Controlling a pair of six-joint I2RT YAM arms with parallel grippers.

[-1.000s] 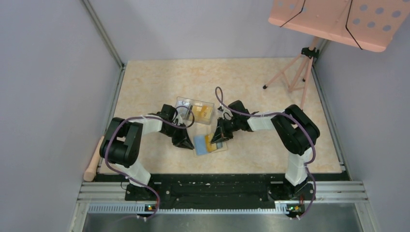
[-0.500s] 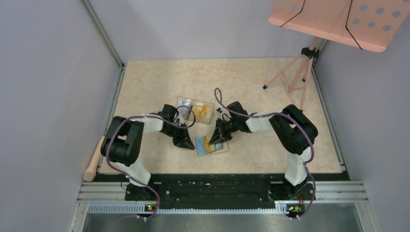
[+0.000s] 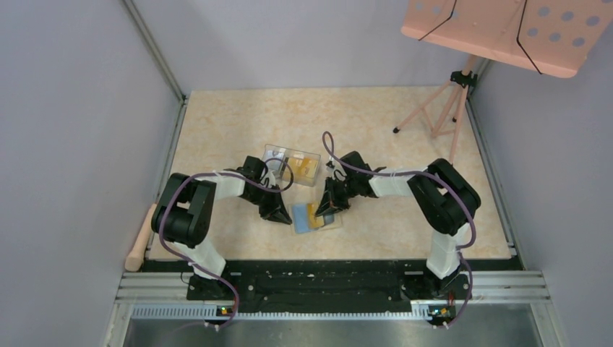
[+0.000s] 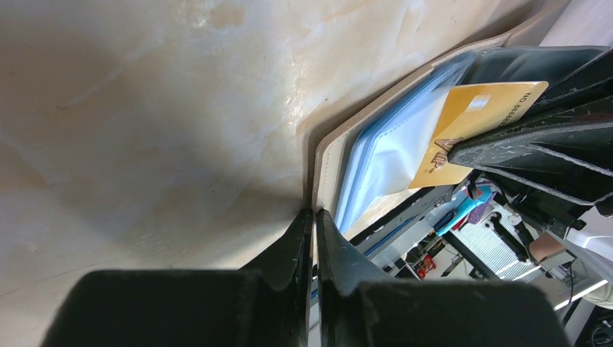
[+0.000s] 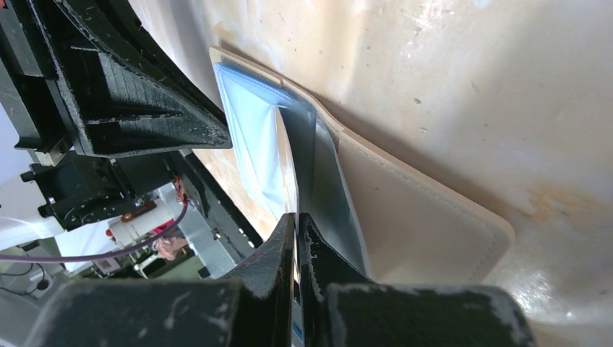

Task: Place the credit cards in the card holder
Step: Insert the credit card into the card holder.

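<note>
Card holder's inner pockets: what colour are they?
Pale blue pockets, inside a beige card holder; the left wrist view shows them best.

The holder lies open on the worktop, between the left claw and the right claw. Its left edge sits in the left claw's jaws, and the rest extends to that claw's right. A card sits partly in a holder pocket, with its outer end in the right claw's jaws. The box lies behind both claws, just beyond the holder, with more cards inside. The stand is well behind the right claw, to its right.
</note>
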